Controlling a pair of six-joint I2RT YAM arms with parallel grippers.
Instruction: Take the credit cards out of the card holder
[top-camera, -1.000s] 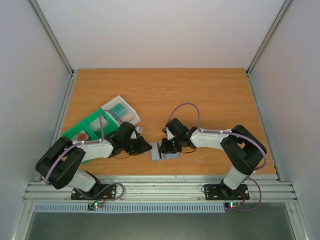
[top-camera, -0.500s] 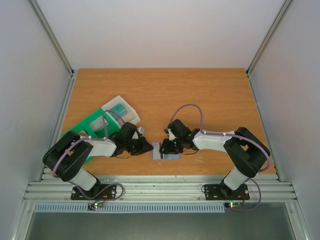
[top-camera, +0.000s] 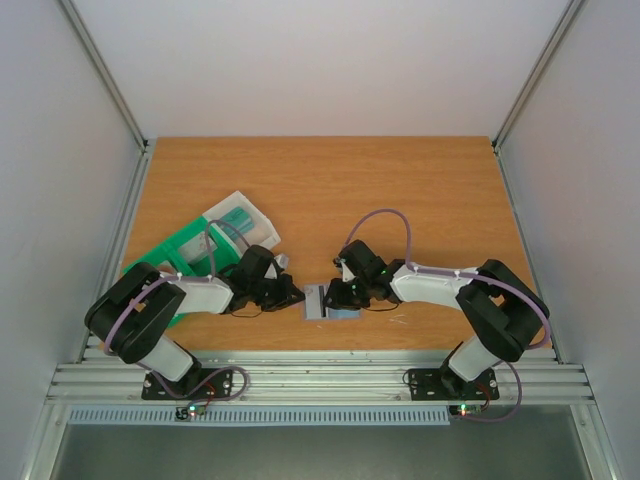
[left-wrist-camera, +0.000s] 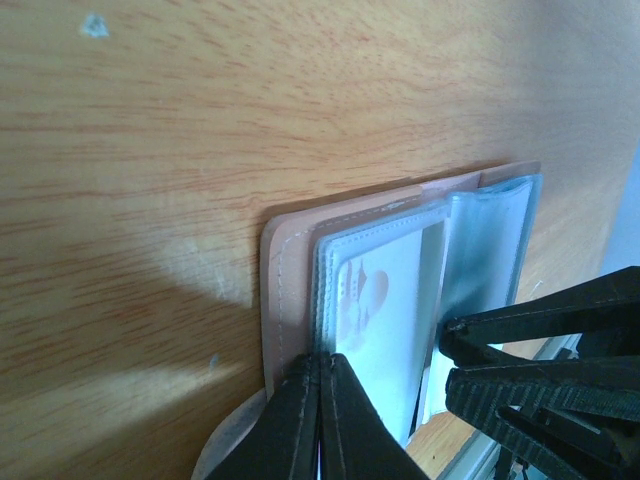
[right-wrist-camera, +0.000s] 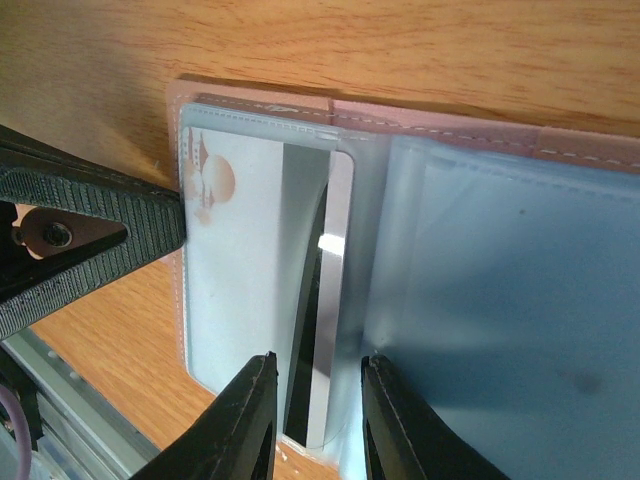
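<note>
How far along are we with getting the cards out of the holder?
Done: the card holder lies open, with the left gripper clamping its edge. In hand: the right gripper, open, straddles a card still in its sleeve. Left: pulling every card; none is visibly out.

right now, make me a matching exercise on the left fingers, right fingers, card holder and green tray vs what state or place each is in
Things:
1. left fingers
2. right fingers
3. card holder
4. green tray

States or places:
A. lying open
B. apart, straddling the edge of a card
C. on the left side of the table
D. pinched shut on the holder's edge

Pairs: 1-D, 2-B, 3-A, 4-C
</note>
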